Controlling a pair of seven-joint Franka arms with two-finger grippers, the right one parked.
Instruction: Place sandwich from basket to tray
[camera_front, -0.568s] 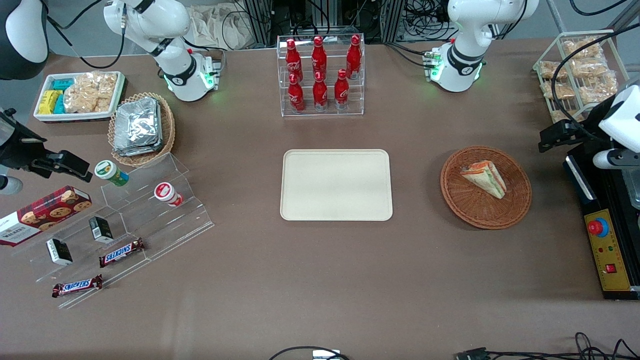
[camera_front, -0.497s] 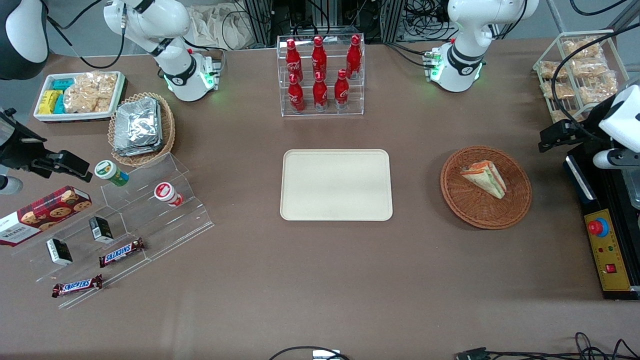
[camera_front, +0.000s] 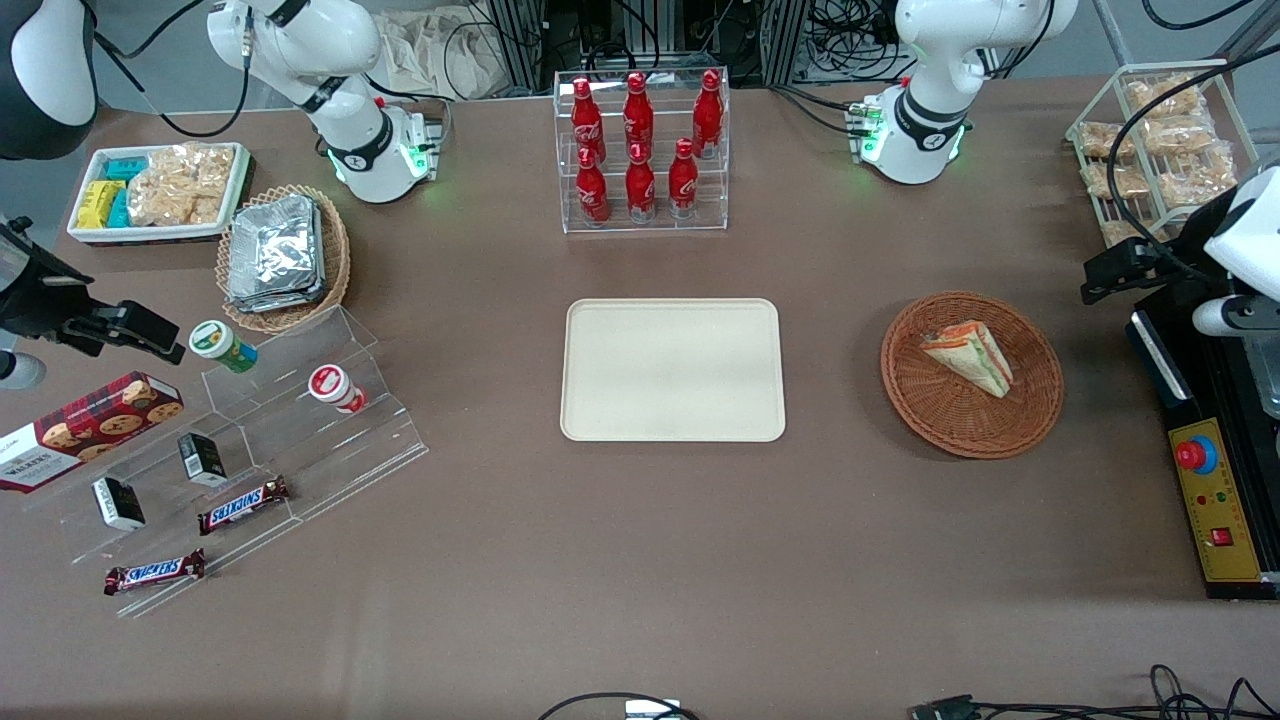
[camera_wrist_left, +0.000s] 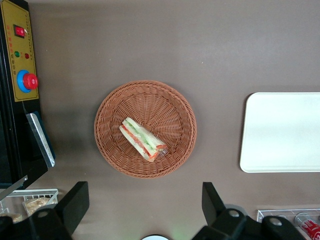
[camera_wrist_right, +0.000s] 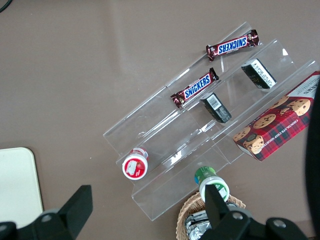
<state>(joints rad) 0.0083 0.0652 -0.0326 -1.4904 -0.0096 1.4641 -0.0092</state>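
The sandwich (camera_front: 968, 357) is a wrapped white-bread wedge with green, orange and red layers, lying in the round brown wicker basket (camera_front: 940, 430) toward the working arm's end of the table. The cream tray (camera_front: 672, 370) sits flat at the table's middle with nothing on it. My gripper (camera_front: 1110, 272) hangs high above the table, beside the basket at the working arm's end. In the left wrist view the gripper (camera_wrist_left: 143, 191) is open, its black fingers (camera_wrist_left: 76, 197) spread wide over bare table just off the basket (camera_wrist_left: 165, 100). The sandwich (camera_wrist_left: 142, 140) and tray (camera_wrist_left: 285, 132) show there too.
A black control box with a red button (camera_front: 1215, 500) lies close beside the basket, seen also in the wrist view as the box (camera_wrist_left: 20, 75). A clear rack of red bottles (camera_front: 640, 150) stands farther from the camera than the tray. A wire rack of snack bags (camera_front: 1160, 140) stands near the gripper.
The working arm has edged very slightly outward toward its end of the table. The sandwich, basket and tray have not moved.
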